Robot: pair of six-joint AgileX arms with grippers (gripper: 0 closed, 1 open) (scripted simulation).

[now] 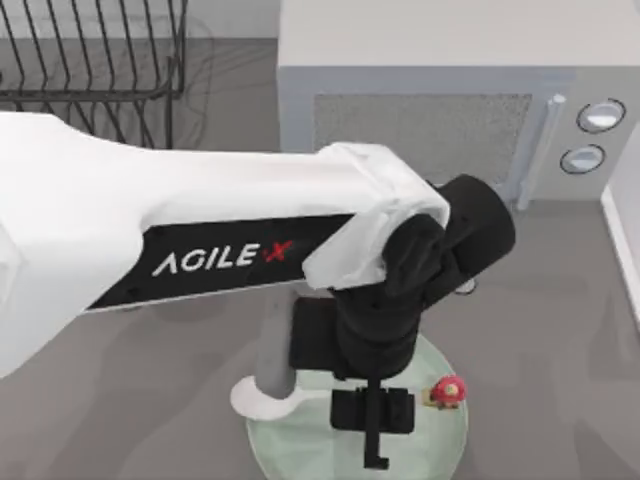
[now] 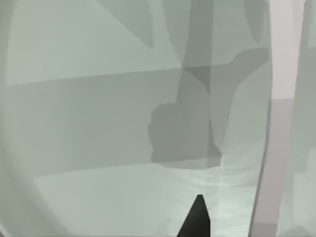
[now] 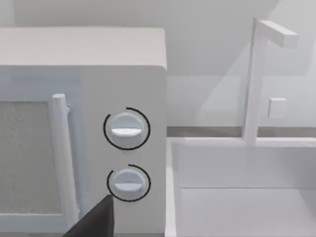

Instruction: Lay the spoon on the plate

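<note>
Reaching across the table from the left, left arm (image 1: 200,250) over the pale green plate (image 1: 450,440), left gripper (image 1: 373,430) low above plate centre; finger state cannot be told. Spoon (image 1: 262,398) lying on plate, white bowl overhanging left rim, pink-red ornament (image 1: 448,390) near right rim. Right gripper (image 3: 94,222) facing microwave (image 3: 79,74) dials.

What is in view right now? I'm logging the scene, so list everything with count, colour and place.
Large round pale green glossy plate: one, near table edge, under left arm.
White spoon with pink-red ornament: one, bowl at the plate's left rim, ornament over the plate.
White microwave with two dials: one, far side.
Dark wire rack: one, far left.
White sink with tap: one, right of the microwave.
Left end effector: black, above the plate.
</note>
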